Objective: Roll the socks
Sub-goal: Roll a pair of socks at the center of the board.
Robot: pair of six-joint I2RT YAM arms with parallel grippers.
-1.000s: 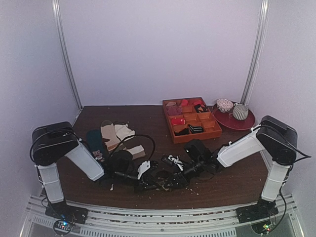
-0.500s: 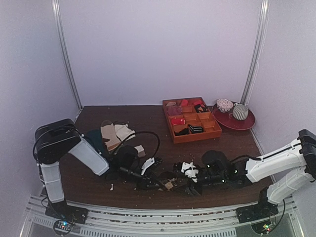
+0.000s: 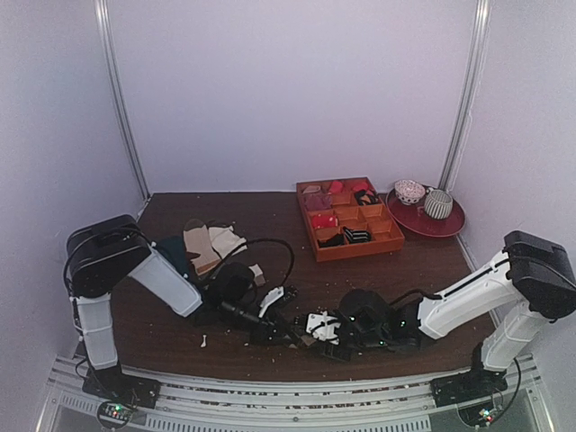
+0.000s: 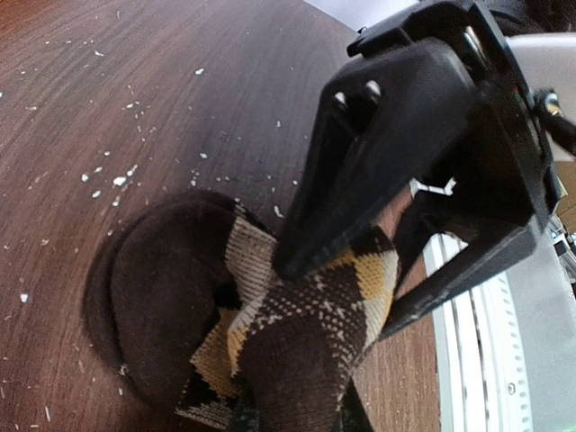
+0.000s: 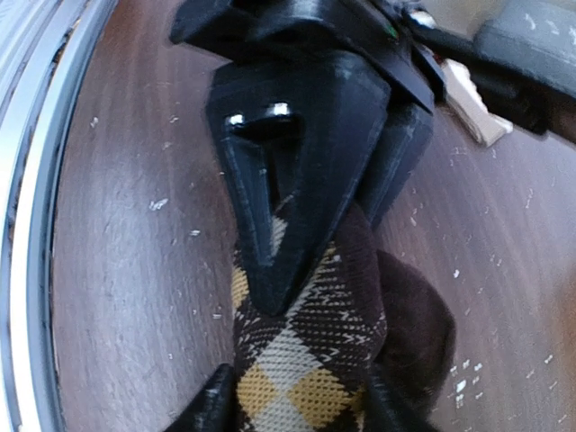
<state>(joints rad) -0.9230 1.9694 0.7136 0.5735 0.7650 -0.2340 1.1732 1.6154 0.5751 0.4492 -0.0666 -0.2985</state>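
The socks (image 4: 297, 333) are a bunched argyle roll of brown, cream and yellow diamonds, and a dark end (image 4: 162, 297) lies on the table. My left gripper (image 4: 297, 418) is shut on the roll from one side. My right gripper (image 5: 297, 409) has its fingers pressed against both flanks of the same roll (image 5: 306, 351) from the opposite side. In the top view the two grippers, left (image 3: 274, 319) and right (image 3: 326, 331), meet nose to nose near the table's front edge, and the socks (image 3: 303, 335) barely show between them.
Striped and teal socks (image 3: 202, 243) lie at the back left. An orange compartment tray (image 3: 355, 253) stands at the back right. Beside it, a red plate (image 3: 450, 225) holds two cups. White lint is scattered around the grippers, and the metal front rail (image 3: 270, 396) runs close by.
The right arm swung out to the right, then came back left and lower, so its gripper now meets the left one at the socks. The left gripper shifted slightly right.
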